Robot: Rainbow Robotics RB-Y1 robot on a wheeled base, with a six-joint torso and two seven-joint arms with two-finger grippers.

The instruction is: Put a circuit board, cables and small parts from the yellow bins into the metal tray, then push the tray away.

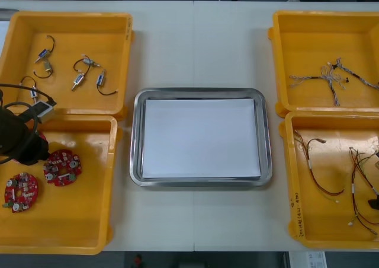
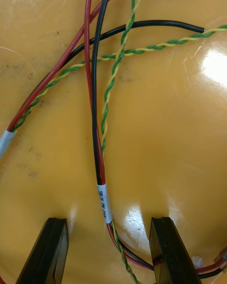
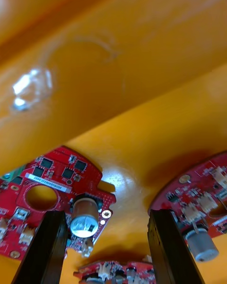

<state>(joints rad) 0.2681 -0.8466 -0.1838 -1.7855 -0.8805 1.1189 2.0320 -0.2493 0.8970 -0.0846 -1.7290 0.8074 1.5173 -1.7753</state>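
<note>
Cable sleeve label: white sleeve (image 2: 104,202) on the paired black and red cable (image 2: 96,137). Black print runs along its length. The first characters resemble "SB", the reading is uncertain, and the rest is not legible.
Circuit board label: white strip (image 3: 48,182) on a red circuit board (image 3: 61,170), beside the board's round hole. It carries one line of black print, too small to read.
Bin marking: black handwriting (image 1: 294,217) along the inner side wall of the yellow bin (image 1: 288,161) at the bench's near right corner. The characters are not legible.
</note>
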